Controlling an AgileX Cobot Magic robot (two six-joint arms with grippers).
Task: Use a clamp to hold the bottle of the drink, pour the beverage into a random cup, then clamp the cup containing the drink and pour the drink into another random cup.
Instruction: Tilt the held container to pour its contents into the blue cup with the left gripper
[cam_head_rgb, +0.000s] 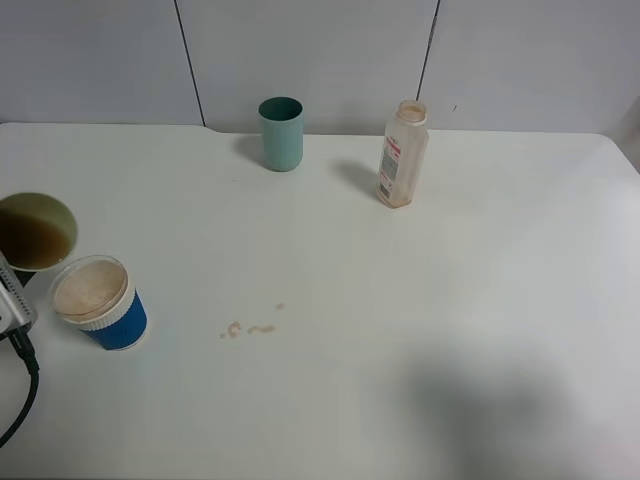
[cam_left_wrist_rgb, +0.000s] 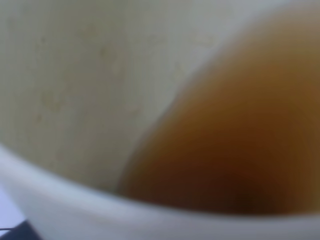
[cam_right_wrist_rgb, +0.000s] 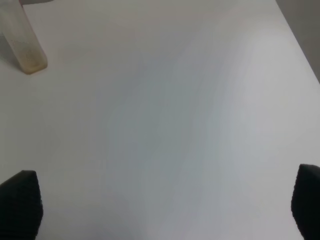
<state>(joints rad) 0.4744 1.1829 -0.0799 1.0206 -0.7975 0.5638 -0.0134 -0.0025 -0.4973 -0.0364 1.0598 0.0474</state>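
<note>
The pale yellow-green cup (cam_head_rgb: 36, 231) sits at the far left edge, just behind the short blue cup (cam_head_rgb: 101, 302), with brown beverage (cam_head_rgb: 30, 240) in it. Its inside wall (cam_left_wrist_rgb: 90, 85) and the beverage (cam_left_wrist_rgb: 235, 140) fill the left wrist view, so my left gripper is shut on it, fingers hidden. Only a grey part of the left arm (cam_head_rgb: 12, 305) and its black cable show. The blue cup holds a pale brownish surface. The bottle (cam_head_rgb: 402, 155) stands upright and uncapped at the back right, nearly empty. My right gripper (cam_right_wrist_rgb: 162, 210) is open over bare table, far from the bottle (cam_right_wrist_rgb: 22, 45).
A darker teal tumbler (cam_head_rgb: 281, 133) stands at the back centre. A few small brown drops (cam_head_rgb: 250, 328) lie on the white table (cam_head_rgb: 420, 320) right of the blue cup. A soft shadow falls on the front right.
</note>
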